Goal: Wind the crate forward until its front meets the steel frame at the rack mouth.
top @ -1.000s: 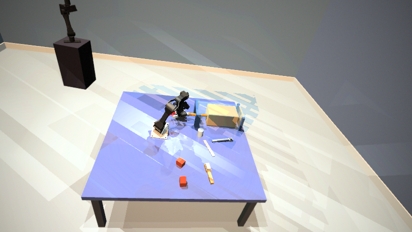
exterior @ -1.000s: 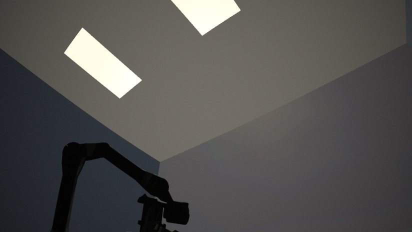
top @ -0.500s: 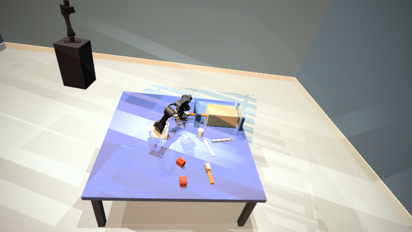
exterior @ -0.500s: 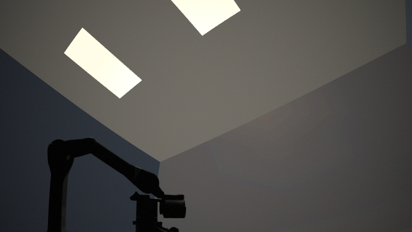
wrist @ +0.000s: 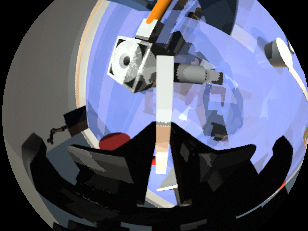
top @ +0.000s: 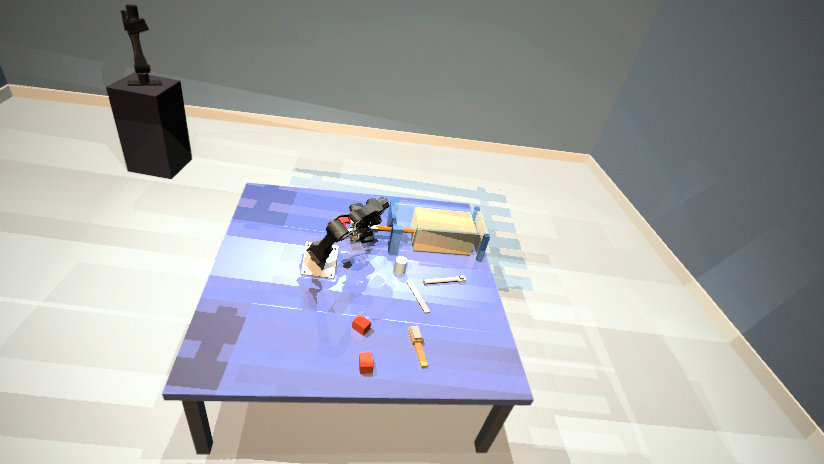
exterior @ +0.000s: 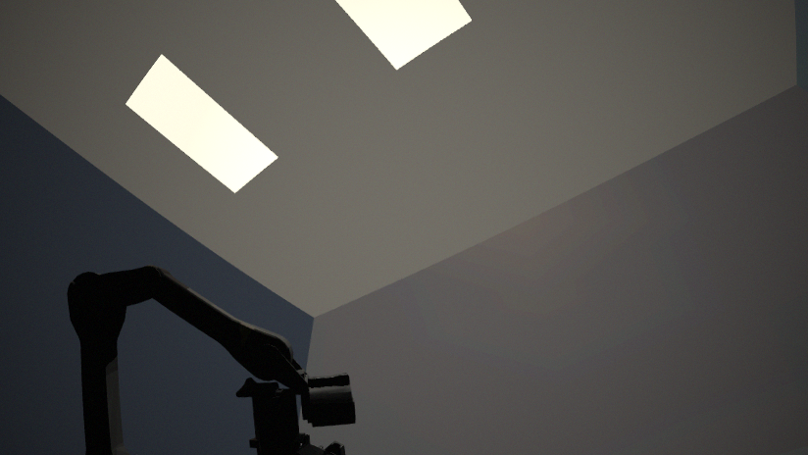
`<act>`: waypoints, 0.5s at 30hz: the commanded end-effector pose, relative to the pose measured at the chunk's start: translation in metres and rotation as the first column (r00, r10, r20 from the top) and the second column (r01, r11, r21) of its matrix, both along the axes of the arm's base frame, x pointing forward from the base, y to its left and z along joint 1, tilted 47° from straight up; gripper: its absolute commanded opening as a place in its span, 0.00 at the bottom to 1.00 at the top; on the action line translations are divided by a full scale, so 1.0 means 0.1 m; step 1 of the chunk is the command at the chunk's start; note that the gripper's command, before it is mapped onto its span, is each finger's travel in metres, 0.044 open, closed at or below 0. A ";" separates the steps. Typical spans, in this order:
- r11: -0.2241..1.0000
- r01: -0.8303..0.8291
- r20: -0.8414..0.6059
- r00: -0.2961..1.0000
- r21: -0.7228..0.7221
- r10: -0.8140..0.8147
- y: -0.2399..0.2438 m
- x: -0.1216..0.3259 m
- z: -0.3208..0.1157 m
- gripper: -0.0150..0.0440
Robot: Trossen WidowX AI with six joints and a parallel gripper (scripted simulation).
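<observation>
With your claw clamped on the pale winch handle, centre its key over the hole in the winch before lowering, while the crate sits inside the cubby.

The blue table has a white can on it. Near the can lie two pale bars, one flat and one with a knobby end. Two red blocks and an orange tool lie farther from the can.
</observation>
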State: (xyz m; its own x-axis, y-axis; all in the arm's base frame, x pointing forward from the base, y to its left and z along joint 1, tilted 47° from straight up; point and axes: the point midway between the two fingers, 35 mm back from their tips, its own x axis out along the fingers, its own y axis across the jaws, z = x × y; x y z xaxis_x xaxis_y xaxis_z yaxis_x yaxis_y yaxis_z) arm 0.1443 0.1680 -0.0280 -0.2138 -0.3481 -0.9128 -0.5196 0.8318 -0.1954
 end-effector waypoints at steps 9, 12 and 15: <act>0.982 0.075 -0.088 0.994 0.173 -0.061 0.01 0.00 0.01 0.25; 0.973 0.096 -0.111 0.991 0.212 -0.074 0.01 0.00 0.01 0.25; 0.961 0.118 -0.135 0.987 0.250 -0.086 0.01 0.00 0.01 0.25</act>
